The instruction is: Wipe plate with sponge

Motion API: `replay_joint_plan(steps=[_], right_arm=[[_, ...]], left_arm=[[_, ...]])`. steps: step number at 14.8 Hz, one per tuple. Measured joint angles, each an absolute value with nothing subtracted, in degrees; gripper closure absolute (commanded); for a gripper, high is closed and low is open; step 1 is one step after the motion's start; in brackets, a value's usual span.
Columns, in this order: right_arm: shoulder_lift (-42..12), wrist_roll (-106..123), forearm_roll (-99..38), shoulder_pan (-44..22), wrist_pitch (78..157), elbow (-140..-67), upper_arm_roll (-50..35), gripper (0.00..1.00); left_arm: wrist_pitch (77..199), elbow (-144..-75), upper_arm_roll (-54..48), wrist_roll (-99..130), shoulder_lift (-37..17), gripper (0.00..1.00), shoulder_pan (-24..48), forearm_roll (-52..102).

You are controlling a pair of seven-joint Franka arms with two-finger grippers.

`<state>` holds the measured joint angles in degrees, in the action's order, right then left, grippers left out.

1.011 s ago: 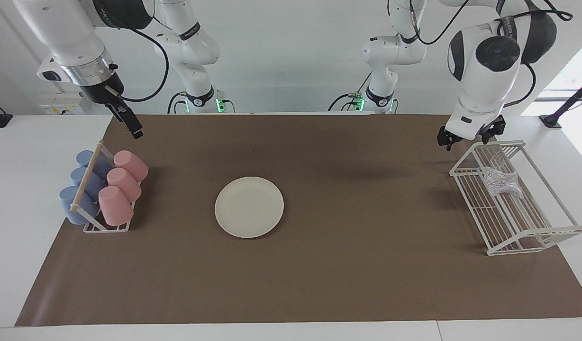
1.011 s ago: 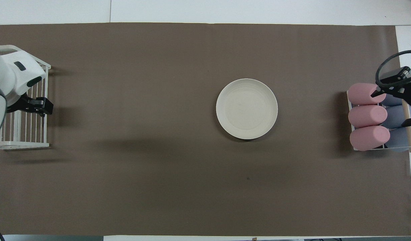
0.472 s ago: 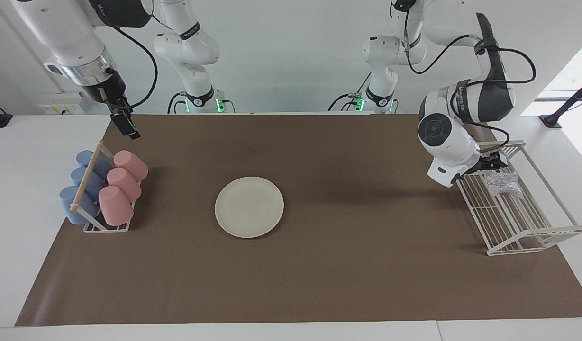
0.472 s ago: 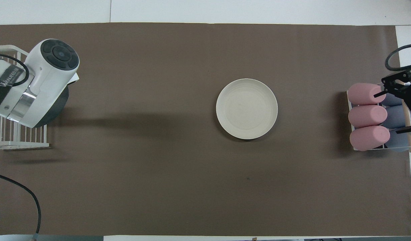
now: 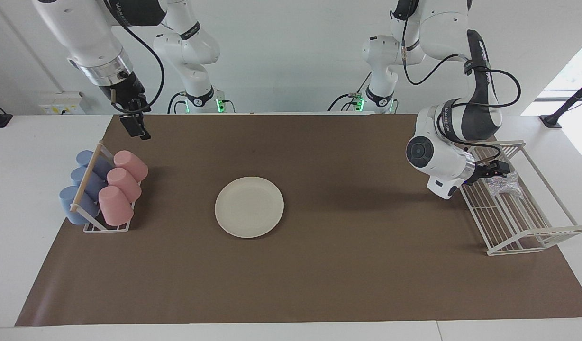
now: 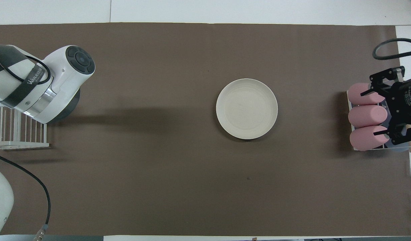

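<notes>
We see the plate (image 5: pixel 249 207) lying flat on the brown mat (image 5: pixel 319 284) near the middle of the worktop, facing up; being round, it has no long axis to speak of. The sponge (image 5: pixel 505 184) lies in the white wire rack (image 5: pixel 532 232) at the left arm's end of the worktop, in the part of the rack nearer to the robots; its long axis runs roughly along the worktop's length.

The left gripper (image 5: pixel 495 169) reaches sideways into the rack with its jaws released, their tips right at the sponge on the side toward the plate; we cannot tell whether they touch it. In the overhead view the arm's body hides both gripper and sponge.

The right gripper (image 5: pixel 138 127) hangs in the air over the cup rack, pointing down, jaws spread wide and holding nothing. In the overhead view it (image 6: pixel 383 112) covers the cup rack (image 5: pixel 106 227), which holds pink cups (image 5: pixel 122 184) and blue cups (image 5: pixel 85 187) lying on their sides at the right arm's end of the worktop.
</notes>
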<state>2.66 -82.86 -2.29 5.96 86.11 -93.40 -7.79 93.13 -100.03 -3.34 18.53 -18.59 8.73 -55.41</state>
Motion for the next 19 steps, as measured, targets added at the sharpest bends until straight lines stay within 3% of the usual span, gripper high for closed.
replay_joint_plan(steps=[2, 4, 5, 7, 8, 10, 11, 19], right_arm=[[2.8, -85.8, -2.3, 5.4, 84.9, -93.4, -7.9, 0.0], [2.9, -87.4, -2.3, 5.4, 84.6, -93.4, -7.9, 0.0], [3.0, -87.5, -2.3, 5.4, 84.4, -93.4, -7.9, 0.0], [3.2, -88.3, -2.6, 4.3, 83.3, -93.4, -7.9, 0.0], [3.3, -89.7, -2.7, 3.2, 83.2, -93.4, -7.9, 0.0], [3.4, -92.7, -2.7, 0.6, 83.2, -93.4, -7.9, 0.0], [3.4, -94.0, -2.7, -0.5, 83.3, -93.4, -7.9, 0.0], [3.5, -100.1, -3.7, -5.0, 85.3, -93.4, -8.1, 0.0]], left_arm=[[92.5, -100.0, -3.3, 20.7, -18.6, 0.15, 8.7, -55.4], [92.4, -100.0, -3.3, 21.5, -18.6, 0.45, 8.7, -55.4], [92.4, -100.0, -3.3, 21.6, -18.6, 0.53, 8.7, -55.4], [92.3, -100.0, -3.2, 21.8, -18.6, 0.55, 8.7, -55.4], [92.3, -100.0, -3.2, 21.8, -18.6, 0.61, 8.7, -55.4], [92.3, -100.0, -3.2, 21.8, -18.6, 0.95, 8.7, -55.4], [92.3, -100.0, -3.2, 21.9, -18.6, 1.0, 8.7, -55.4], [92.4, -99.2, -3.2, 21.7, -18.6, 1.0, 8.7, -55.3]])
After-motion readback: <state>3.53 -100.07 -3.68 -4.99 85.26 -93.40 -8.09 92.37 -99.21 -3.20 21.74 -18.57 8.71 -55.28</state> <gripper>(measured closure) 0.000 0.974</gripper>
